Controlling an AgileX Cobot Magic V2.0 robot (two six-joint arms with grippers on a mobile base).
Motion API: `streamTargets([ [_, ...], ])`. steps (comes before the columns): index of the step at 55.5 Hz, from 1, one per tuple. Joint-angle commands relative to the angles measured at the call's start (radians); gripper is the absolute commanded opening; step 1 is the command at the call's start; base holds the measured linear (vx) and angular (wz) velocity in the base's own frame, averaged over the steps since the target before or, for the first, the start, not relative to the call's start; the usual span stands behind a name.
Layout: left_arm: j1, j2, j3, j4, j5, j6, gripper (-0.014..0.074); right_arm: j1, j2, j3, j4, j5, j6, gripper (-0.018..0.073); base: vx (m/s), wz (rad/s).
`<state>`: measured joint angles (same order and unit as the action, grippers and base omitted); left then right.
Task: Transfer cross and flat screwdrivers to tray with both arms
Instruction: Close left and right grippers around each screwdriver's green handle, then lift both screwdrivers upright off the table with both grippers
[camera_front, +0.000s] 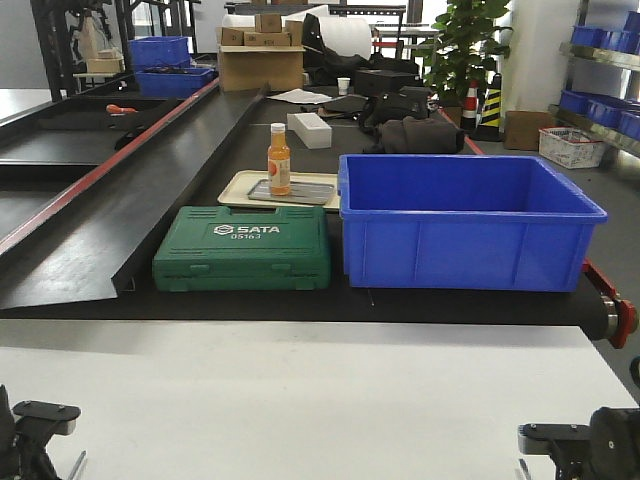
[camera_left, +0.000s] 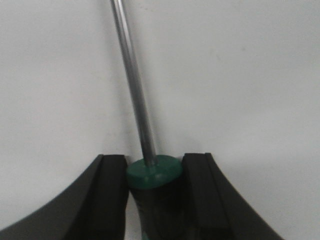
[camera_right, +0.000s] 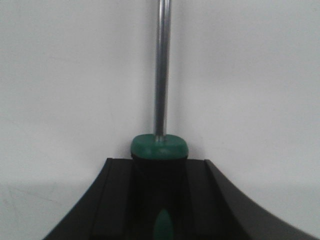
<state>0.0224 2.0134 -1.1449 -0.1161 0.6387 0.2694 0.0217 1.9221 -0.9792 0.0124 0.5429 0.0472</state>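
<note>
Two screwdrivers, each in one gripper. In the left wrist view my left gripper (camera_left: 155, 158) is shut on the black handle of one screwdriver (camera_left: 135, 90). Its green collar sits level with the fingertips and the silver shaft runs out over the white table, leaning slightly left. In the right wrist view my right gripper (camera_right: 160, 161) is shut on the other screwdriver (camera_right: 159, 146), whose shaft points straight ahead. The front view shows both grippers low at the bottom corners, left gripper (camera_front: 35, 425) and right gripper (camera_front: 575, 445). Both tips are cut off. The tray is in view.
Beyond the white table (camera_front: 320, 390) runs a black conveyor carrying a green SATA tool case (camera_front: 243, 248), a deep blue bin (camera_front: 465, 220), and a beige platter (camera_front: 240, 190) with an orange bottle (camera_front: 279, 160). Boxes, more blue bins and a plant stand further back.
</note>
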Motion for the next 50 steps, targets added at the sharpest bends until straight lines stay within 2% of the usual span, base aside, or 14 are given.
streamTargets([
  [1, -0.002, -0.034, -0.029, -0.021, 0.060, -0.002, -0.0009, -0.004, -0.034, -0.010, 0.027, 0.005, -0.007, -0.0012, 0.00, 0.00],
  [4, -0.002, -0.061, -0.053, -0.021, 0.085, -0.002, -0.0006, -0.004, -0.075, -0.010, 0.027, 0.016, -0.033, -0.0011, 0.00, 0.00],
  [19, -0.002, -0.249, -0.096, -0.030, 0.066, -0.003, -0.0002, -0.004, -0.292, -0.010, 0.028, 0.017, -0.036, -0.0011, 0.00, 0.00],
  [30, -0.002, -0.432, -0.098, -0.132, -0.032, -0.003, 0.0000, 0.004, -0.493, -0.010, 0.032, -0.055, -0.067, -0.0009, 0.00, 0.00],
  [39, -0.020, -0.595, -0.098, -0.261, -0.149, 0.011, 0.0000, 0.079, -0.636, -0.031, 0.031, -0.125, -0.106, -0.0008, 0.00, 0.00],
  [45, -0.067, -0.675, -0.098, -0.282, -0.178, 0.060, 0.0000, 0.142, -0.673, -0.101, 0.032, -0.123, -0.074, -0.0008, 0.00, 0.00],
  [50, -0.107, -0.722, -0.098, -0.283, -0.178, 0.050, 0.0000, 0.186, -0.676, -0.180, 0.029, -0.105, -0.047, -0.0008, 0.00, 0.00],
])
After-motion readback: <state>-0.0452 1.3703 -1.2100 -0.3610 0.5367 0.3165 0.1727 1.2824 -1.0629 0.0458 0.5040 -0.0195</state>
